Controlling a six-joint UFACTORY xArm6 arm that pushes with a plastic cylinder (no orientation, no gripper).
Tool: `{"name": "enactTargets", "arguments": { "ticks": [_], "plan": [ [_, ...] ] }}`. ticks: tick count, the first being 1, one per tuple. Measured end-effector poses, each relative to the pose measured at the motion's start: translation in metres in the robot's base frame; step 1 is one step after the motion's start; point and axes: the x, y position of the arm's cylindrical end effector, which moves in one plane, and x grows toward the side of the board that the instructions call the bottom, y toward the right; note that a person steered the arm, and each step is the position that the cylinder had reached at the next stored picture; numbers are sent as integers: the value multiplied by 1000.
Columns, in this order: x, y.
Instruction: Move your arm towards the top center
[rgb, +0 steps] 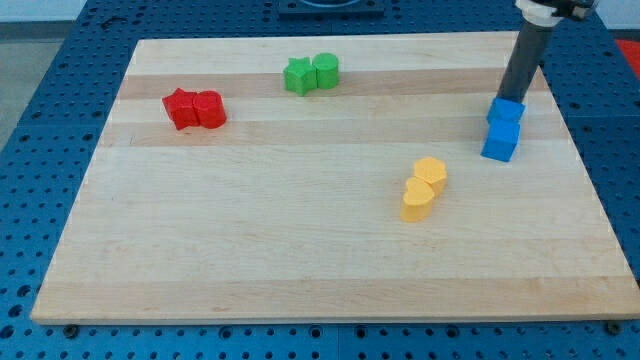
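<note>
Red blocks (195, 109) near desk (250, 260) left edge. Green pair (312, 73) at top edge, approx centre = target zone. Yellow pair (424, 187) mid-right. Blue cubes (503, 129) near right edge, my tip (500, 99) touching upper one. No gripper, nothing held. Blocks light, rigid, prob. slide easy; keep tip off them.

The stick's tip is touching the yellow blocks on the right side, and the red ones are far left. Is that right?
Not quite. In the camera view my tip is at the blue blocks, not the yellow blocks. The red blocks are far left.
</note>
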Motion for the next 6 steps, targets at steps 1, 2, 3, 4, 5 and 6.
{"name": "enactTargets", "arguments": {
  "ticks": [1, 2, 3, 4, 5, 6],
  "plan": [
    [3, -1],
    [3, -1],
    [-12, -2],
    [-47, -19],
    [-97, -70],
    [-134, -125]
  ]
}}
